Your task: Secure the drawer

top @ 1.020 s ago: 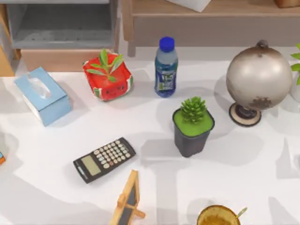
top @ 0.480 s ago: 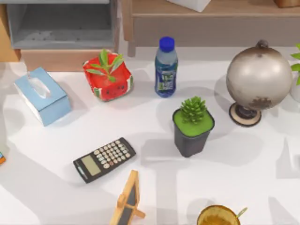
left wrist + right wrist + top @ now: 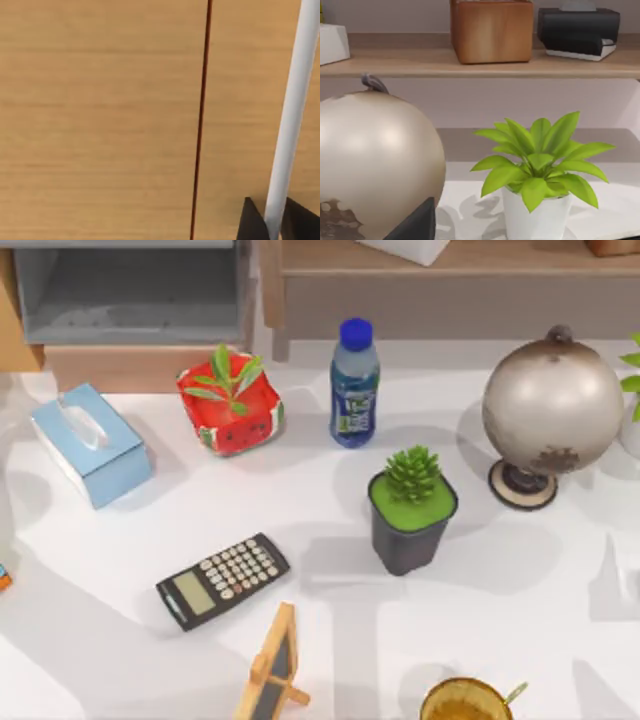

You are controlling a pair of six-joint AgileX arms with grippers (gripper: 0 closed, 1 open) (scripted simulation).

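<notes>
While the drawer stands shut at the tabletop's far left, beside the tissue box, I cannot tell either arm's jaw state.

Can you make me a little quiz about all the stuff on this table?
1. True or false: the drawer at the top view's upper left is pulled open.
2. What stands nearest the blue-capped bottle? A) tissue box B) red plant pot C) calculator
3. Fill in: the dark pot holds a green ____.

Key: 1 false; 2 B, the red plant pot; 3 plant.
</notes>
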